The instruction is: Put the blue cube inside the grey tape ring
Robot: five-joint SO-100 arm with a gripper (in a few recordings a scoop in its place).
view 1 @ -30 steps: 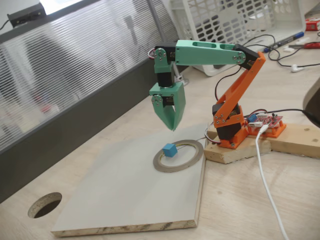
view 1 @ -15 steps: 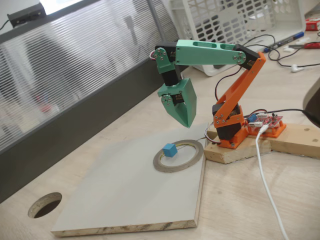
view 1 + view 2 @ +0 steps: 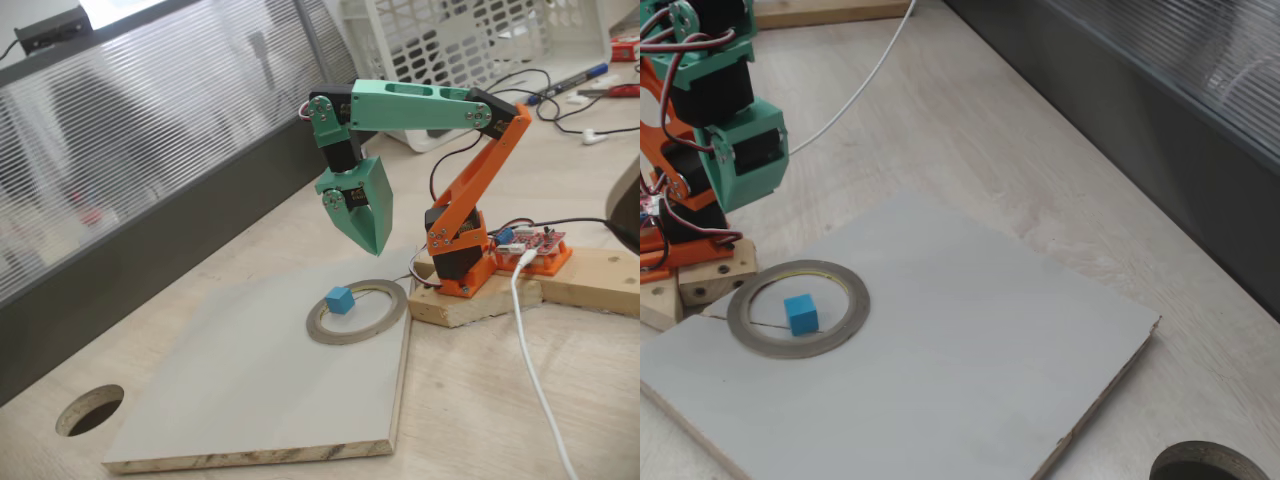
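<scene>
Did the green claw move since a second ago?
Yes. The gripper swung right and slightly up, from above the blue cube toward the orange base.

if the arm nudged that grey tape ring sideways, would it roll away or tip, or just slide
Probably just slide. The grey tape ring lies flat and thin on the pale board, so it has no edge to roll on. It looks light and may shift easily. The blue cube sits inside it, so the inner edge would likely drag the cube along.

Both fixed views share board (image 3: 250,390) (one side-on, other steeper, closer).
</scene>
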